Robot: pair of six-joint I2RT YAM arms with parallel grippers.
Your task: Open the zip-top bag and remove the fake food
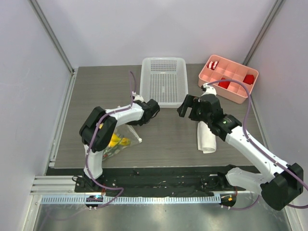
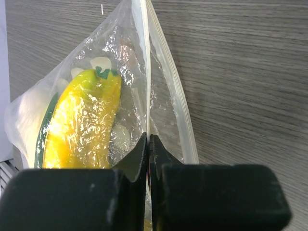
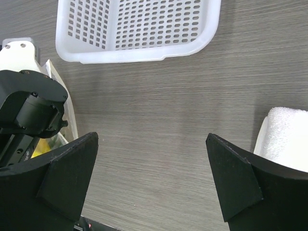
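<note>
My left gripper (image 2: 147, 142) was clamped on the bag (image 2: 122, 57). Its two fingers (image 2: 130, 166) were pressed flat together over a thin edge of the plastic, which ran from the pinch toward 12 o'clock. Through the clear wall, at 10 o'clock of the pinch, I saw one yellow banana (image 2: 82, 120) and one green stem (image 2: 44, 125) beside it, both inside the bag. I could not tell what other food was in there, since the plastic creased and glared too much.

From above, the bag (image 1: 126, 140) sat at 8 o'clock of the table (image 1: 168, 139), near my left arm's base, with my left gripper (image 1: 137, 126) on its upper edge.

My right gripper (image 3: 151, 159) was spread wide and held nothing, with bare table between its two fingers (image 3: 67, 173). It hovered near the table's middle (image 1: 186, 108), apart from the bag.

There was one white basket (image 1: 163, 60) at 12 o'clock. It showed in my right wrist view as a perforated rim (image 3: 134, 55) at 11 o'clock. One pink tray (image 1: 254, 72) stood at 2 o'clock, with red blocks (image 1: 248, 79) in three of its compartments. One rolled white cloth (image 1: 207, 139) lay at 4 o'clock, under my right forearm, and its end (image 3: 288, 139) sat just beside my right-hand finger.
</note>
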